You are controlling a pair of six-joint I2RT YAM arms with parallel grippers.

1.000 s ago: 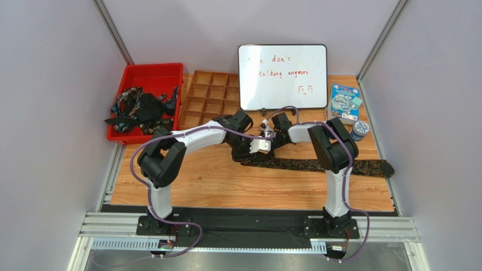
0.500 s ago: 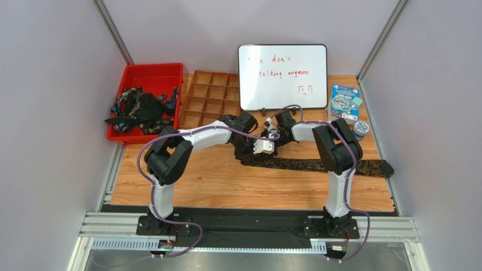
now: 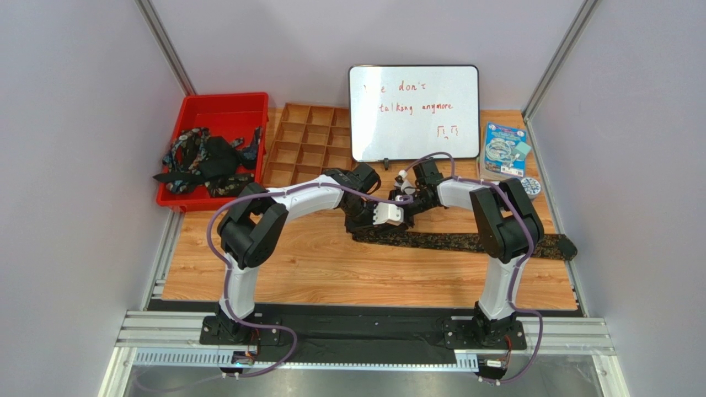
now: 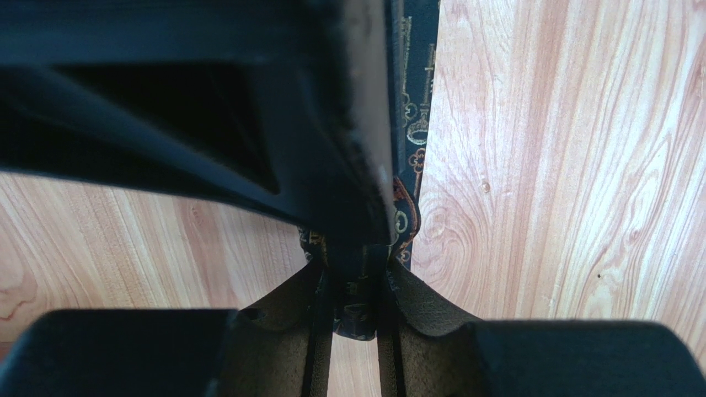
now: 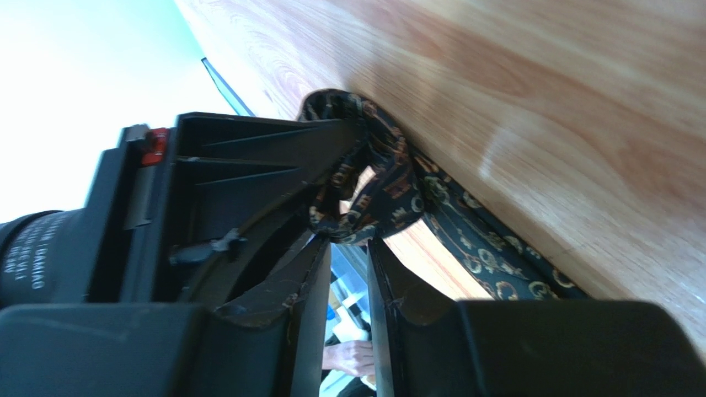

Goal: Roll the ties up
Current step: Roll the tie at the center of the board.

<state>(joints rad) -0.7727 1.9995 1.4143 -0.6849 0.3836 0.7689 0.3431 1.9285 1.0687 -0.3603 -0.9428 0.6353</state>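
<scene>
Left tool [image 4: 356,285] pinches the tie [image 3: 464,242] end; right tool [image 5: 348,248] slightly parted beside it; bare table [image 3: 331,269] nearer.

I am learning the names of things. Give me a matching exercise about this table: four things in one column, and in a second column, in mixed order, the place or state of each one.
Column 1
1. red bin
2. wooden tray
3. whiteboard
4. long tie

Column 2
A. lying flat, divided into small square compartments
B. stretched out across the table, nearly to its right edge
C. in the far left corner, with a heap of ties inside
D. standing upright at the far edge

Right pairs: 1-C, 2-A, 3-D, 4-B
</scene>
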